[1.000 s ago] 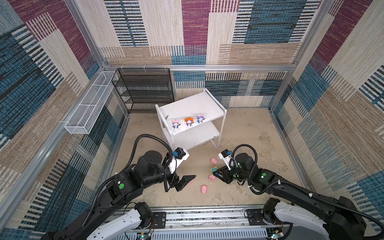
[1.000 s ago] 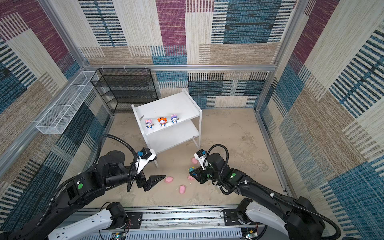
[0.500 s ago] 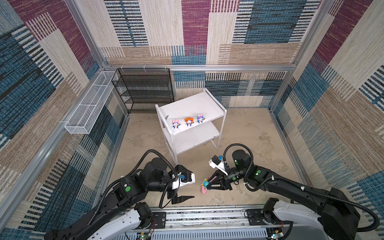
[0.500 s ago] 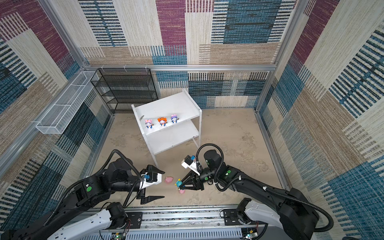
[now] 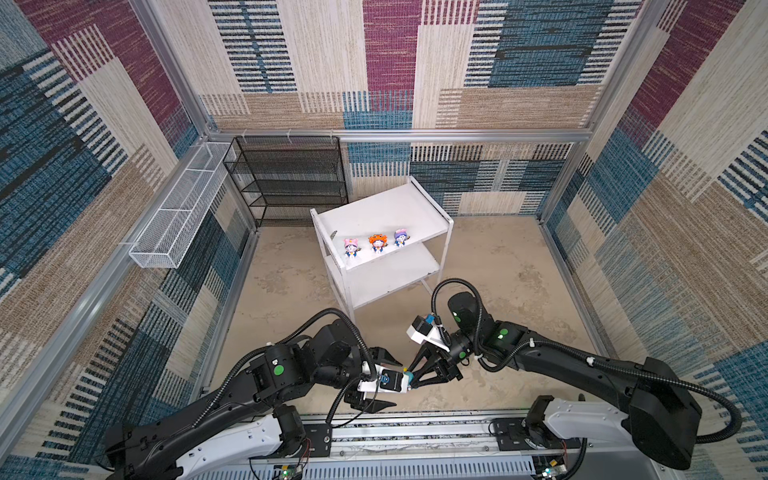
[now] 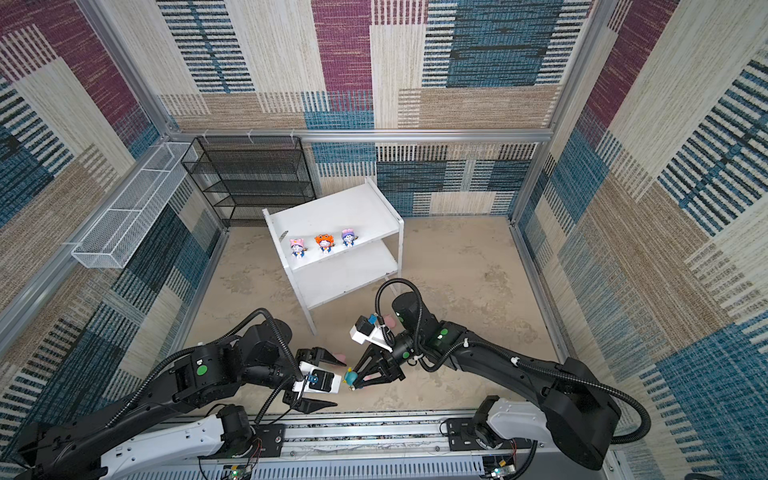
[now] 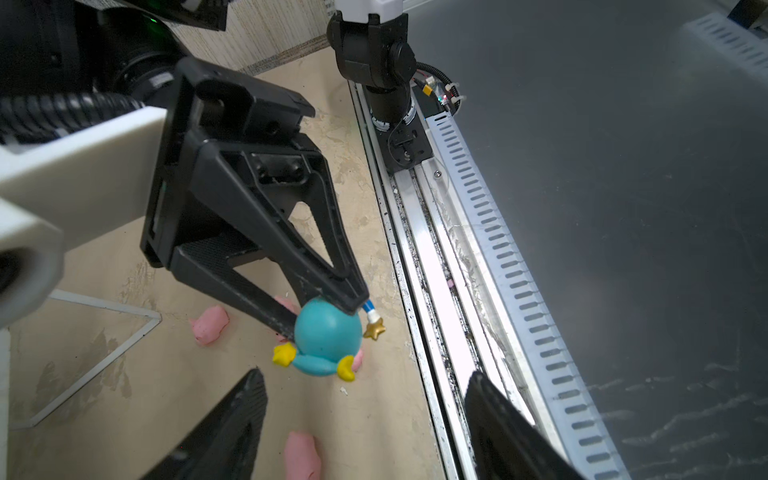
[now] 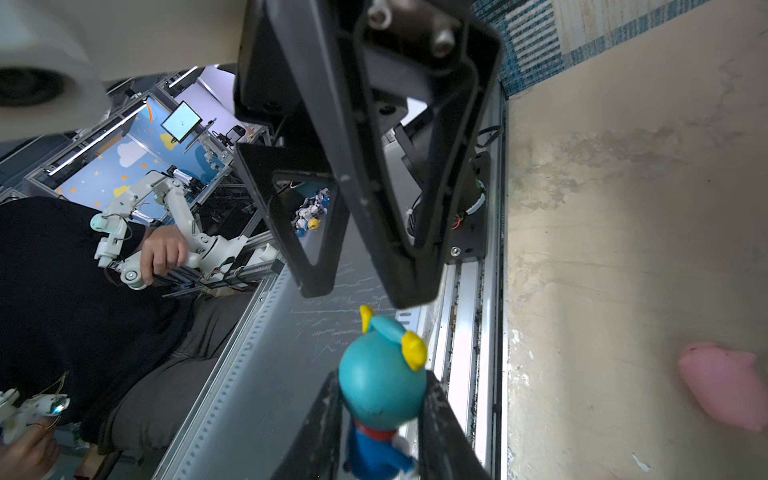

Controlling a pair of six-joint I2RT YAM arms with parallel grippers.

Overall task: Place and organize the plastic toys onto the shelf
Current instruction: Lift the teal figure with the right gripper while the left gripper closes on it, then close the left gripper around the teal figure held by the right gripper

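Observation:
My right gripper (image 5: 411,380) is shut on the teal-hooded figurine (image 5: 409,375), holding it by the body well above the floor near the front rail; in the right wrist view the figurine (image 8: 382,386) sits between the pads. Facing it, my left gripper (image 5: 397,382) is open, its fingertips (image 7: 257,374) either side of the toy (image 7: 328,332) and just short of it. The white shelf (image 5: 386,208) stands behind, with pink (image 5: 351,247), orange (image 5: 377,243) and purple (image 5: 400,237) hooded figurines in a row on its top board. Pink pigs (image 7: 210,328) (image 7: 303,455) lie on the floor.
A black wire rack (image 5: 291,174) stands at the back left, and a white wire basket (image 5: 178,208) hangs on the left wall. The metal rail (image 5: 415,432) runs along the front edge, right beside both grippers. Another pig (image 8: 723,386) lies near the right gripper.
The right gripper carried the teal figurine forward and left towards the front rail. The left gripper swung over to face it, and its jaws have narrowed a little.

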